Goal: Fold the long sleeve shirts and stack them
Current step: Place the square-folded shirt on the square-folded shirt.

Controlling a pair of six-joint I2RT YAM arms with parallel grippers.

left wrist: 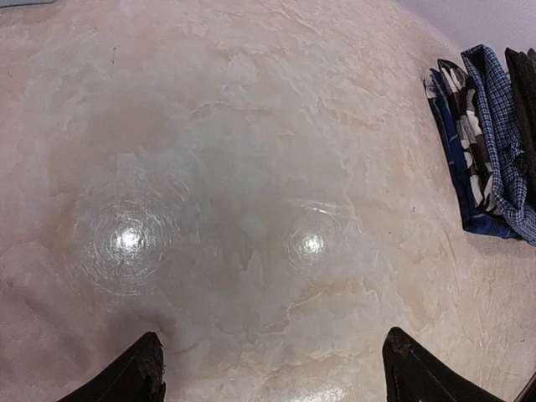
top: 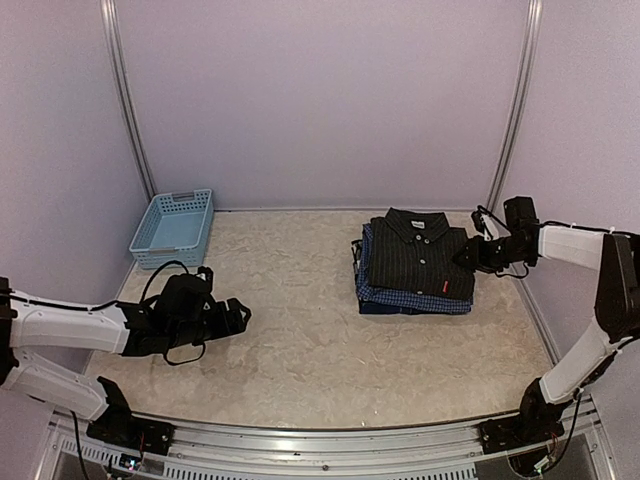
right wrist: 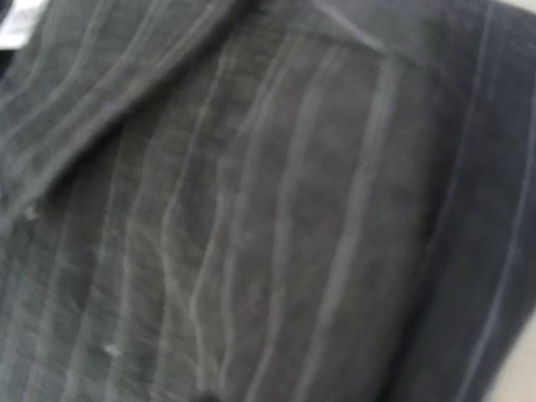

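Long sleeve shirts are both folded and piled up, sitting right of centre on the pale table. Black pinstripe shirt is on top, collar toward the far wall. The blue check shirt is underneath, peeking out along the near and left edges. The stack's long axis runs far-to-near, collar to hem.

Over on the far left, the light blue basket is well apart from all of this. The left gripper hovers low over bare table, fingers spread wide with nothing between them, pointing toward the stack but nowhere near it.

All the action is on the right. The right gripper is at the black shirt's right edge, coming in sideways across that long axis, and its own camera is filled with blurred pinstriped cloth. Pinching or letting go? Can't tell, since the fingers don't show. The stack looks done, so I'd judge backing off rightward is what's left. A little red tag sits on the black shirt near that edge.
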